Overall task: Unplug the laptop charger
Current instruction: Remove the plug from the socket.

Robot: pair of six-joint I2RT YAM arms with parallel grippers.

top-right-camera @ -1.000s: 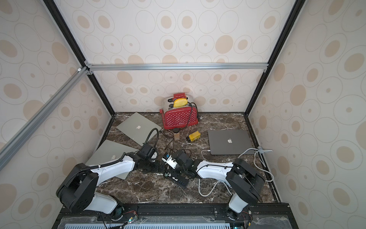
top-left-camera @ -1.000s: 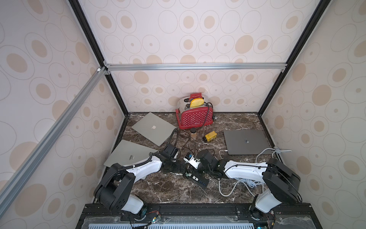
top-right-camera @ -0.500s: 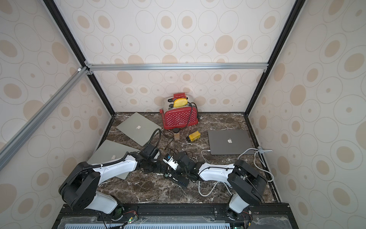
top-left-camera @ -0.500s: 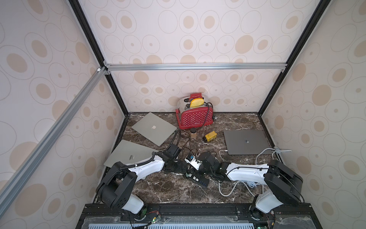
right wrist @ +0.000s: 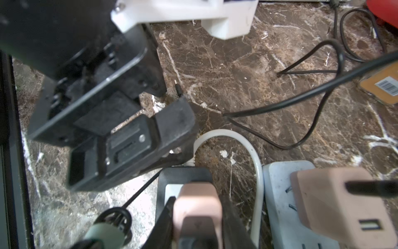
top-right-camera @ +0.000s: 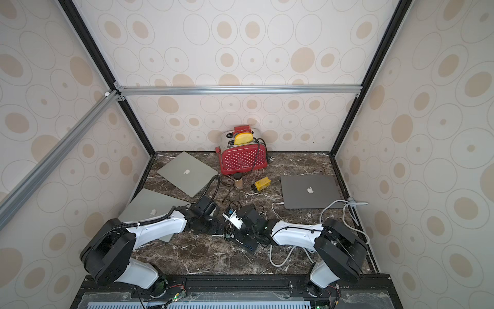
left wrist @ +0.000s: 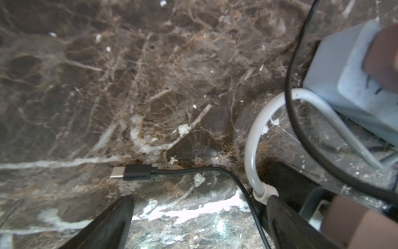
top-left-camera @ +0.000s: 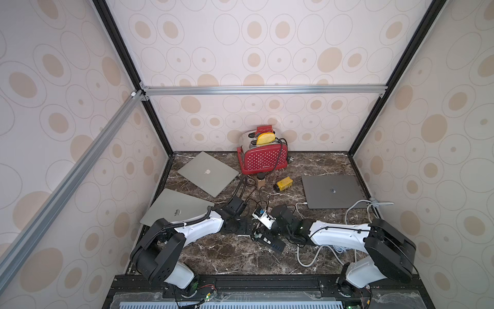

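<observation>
While our right gripper (right wrist: 197, 215) clamps the pink charger (right wrist: 195, 194) beside the white power strip (right wrist: 277, 187), we log our left gripper (left wrist: 198, 212) spread wide, empty, near that strip.

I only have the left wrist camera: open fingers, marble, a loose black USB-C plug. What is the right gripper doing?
Observer: In the right wrist view the right gripper is shut on a pink charger.
Operator: Is it out of its socket?
Observer: It stands against a black power strip; whether the pins are out, I cannot tell.
Operator: Where are the laptops?
Observer: In both top views two silver laptops lie closed on the table at the robot's left, one dark grey laptop, also closed, at its right.
</observation>
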